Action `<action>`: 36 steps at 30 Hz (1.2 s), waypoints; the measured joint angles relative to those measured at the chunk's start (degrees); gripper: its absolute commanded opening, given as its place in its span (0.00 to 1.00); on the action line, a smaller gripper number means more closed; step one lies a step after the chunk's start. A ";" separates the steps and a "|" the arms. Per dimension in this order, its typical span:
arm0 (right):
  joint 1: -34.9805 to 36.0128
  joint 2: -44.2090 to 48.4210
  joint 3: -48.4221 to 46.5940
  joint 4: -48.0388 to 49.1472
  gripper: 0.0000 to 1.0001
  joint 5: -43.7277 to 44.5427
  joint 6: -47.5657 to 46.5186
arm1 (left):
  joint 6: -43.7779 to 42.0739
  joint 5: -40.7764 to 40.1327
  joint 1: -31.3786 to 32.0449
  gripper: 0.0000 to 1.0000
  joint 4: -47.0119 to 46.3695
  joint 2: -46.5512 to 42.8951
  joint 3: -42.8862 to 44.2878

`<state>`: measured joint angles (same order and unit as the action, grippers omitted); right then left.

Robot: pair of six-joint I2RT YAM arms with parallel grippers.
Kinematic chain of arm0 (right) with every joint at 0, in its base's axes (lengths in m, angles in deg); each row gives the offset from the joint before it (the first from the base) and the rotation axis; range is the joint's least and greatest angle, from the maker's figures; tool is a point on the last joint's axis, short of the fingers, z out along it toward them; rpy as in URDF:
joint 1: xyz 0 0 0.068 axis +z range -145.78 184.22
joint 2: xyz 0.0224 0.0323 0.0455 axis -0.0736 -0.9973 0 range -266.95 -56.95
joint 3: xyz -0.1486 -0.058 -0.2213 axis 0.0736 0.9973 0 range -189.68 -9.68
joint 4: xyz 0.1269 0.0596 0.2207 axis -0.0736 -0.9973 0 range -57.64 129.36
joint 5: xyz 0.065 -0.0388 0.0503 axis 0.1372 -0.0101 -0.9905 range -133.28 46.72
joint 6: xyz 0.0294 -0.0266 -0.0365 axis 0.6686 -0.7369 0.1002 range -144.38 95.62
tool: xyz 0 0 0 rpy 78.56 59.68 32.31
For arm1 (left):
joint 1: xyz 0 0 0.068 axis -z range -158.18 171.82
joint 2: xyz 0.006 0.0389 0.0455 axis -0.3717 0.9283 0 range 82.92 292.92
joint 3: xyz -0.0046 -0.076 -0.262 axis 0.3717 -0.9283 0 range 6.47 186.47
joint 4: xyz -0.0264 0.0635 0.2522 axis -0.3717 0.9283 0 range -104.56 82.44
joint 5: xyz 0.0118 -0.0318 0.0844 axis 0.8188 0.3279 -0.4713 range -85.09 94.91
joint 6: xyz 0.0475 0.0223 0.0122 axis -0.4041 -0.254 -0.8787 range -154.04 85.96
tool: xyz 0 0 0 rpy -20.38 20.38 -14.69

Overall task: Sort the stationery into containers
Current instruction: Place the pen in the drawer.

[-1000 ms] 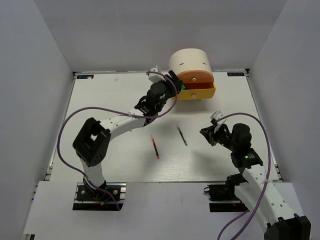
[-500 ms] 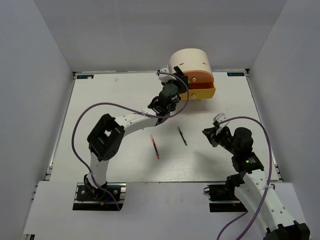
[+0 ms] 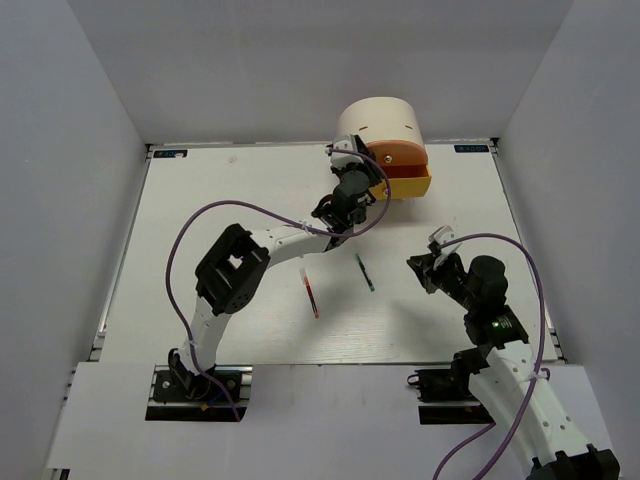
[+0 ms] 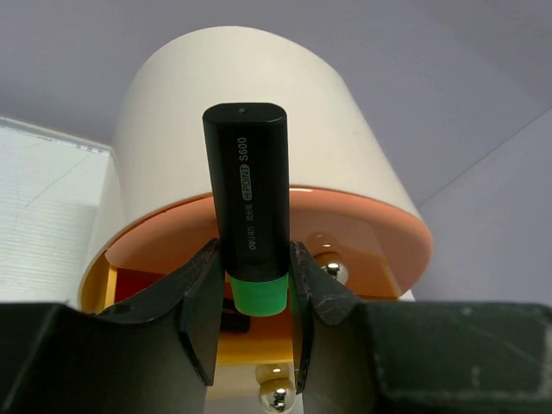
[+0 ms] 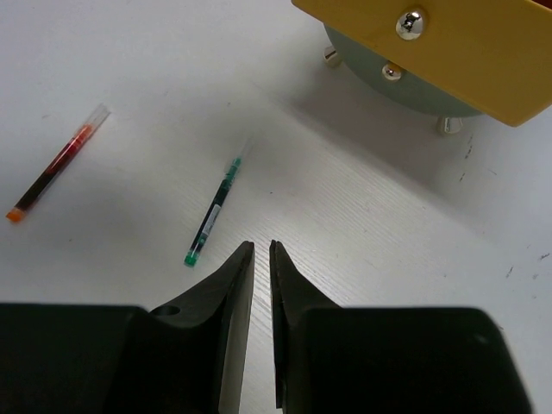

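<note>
While the left gripper (image 4: pixel 254 297) clamps a green-capped highlighter (image 4: pixel 250 211), yellow drawer (image 5: pixel 448 47) pulled out, contents unclear, right gripper (image 5: pixel 261 259) nearly closed, empty.

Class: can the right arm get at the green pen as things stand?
Probably yes. The green pen lies alone on bare table just ahead of the right tool, nothing between them. That tool holds nothing, but its jaws stand almost together and must widen first.

I am stretching my black left gripper (image 4: pixel 254 285) far, clamped; my black right gripper (image 5: pixel 261 252) is hovering near, almost closed.
</note>
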<state>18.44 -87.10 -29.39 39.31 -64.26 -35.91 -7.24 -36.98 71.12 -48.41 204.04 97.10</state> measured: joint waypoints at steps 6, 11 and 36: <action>-0.02 0.22 0.02 0.02 0.19 0.37 0.50 | -0.90 -1.64 0.02 0.31 0.85 0.63 0.07; -0.02 0.22 0.02 0.02 0.20 0.72 0.63 | -1.60 -2.51 0.02 0.42 0.85 0.66 0.13; -0.39 0.79 0.81 0.00 0.28 1.16 0.70 | -2.45 -1.99 0.02 0.60 3.02 1.46 0.50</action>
<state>18.05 -86.32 -28.58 39.31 -63.10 -35.21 -9.68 -38.97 71.14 -45.39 205.50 97.61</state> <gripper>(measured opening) 0.254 0.582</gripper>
